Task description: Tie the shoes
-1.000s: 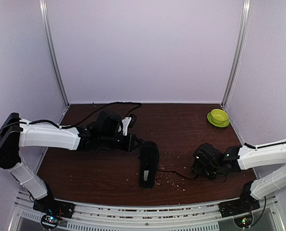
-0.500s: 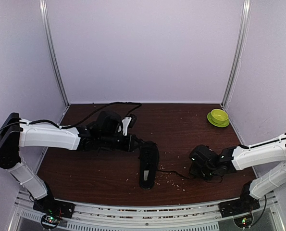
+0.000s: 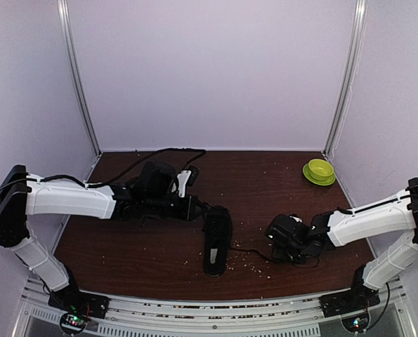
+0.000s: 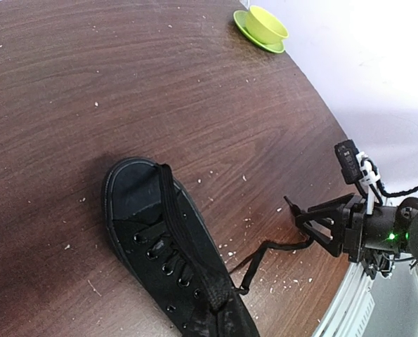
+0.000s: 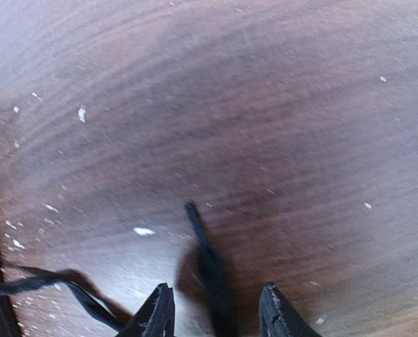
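Top view: sneaker point(image 3: 217, 246) lies on the table point(image 3: 265, 189) just left of centre, toe away from the arm bases. Left gripper point(image 3: 203, 212) sits at its toe end, clamped fully closed (I can't tell from here whether it's pinching anything). One lace point(image 3: 247, 251) trails off the shoe to the right, toward the right gripper point(image 3: 273, 242), which is down low at the table. Green bowl point(image 3: 319, 170) is in the back right corner, well apart from all of it. Pale specks point(image 3: 251, 261) are scattered near the shoe.

Left wrist view: my own fingertips show at the bottom centre. Sneaker point(image 4: 166, 260) fills the bottom, toe cap up-left, laced eyelets visible. Loose lace point(image 4: 272, 247) snakes right across the table point(image 4: 124, 70); right gripper point(image 4: 300, 217) is just beside its far end, fingers pointing at the shoe. Bowl point(image 4: 265, 27) is at the top edge.

Right wrist view (soft focus): right gripper point(image 5: 216, 309) has its jaws partly apart, a moderate gap. The lace point(image 5: 209, 270) end lies on the table point(image 5: 265, 105) between the fingertips point(image 5: 159, 312), touching neither as far as I can see, so nothing is gripped.
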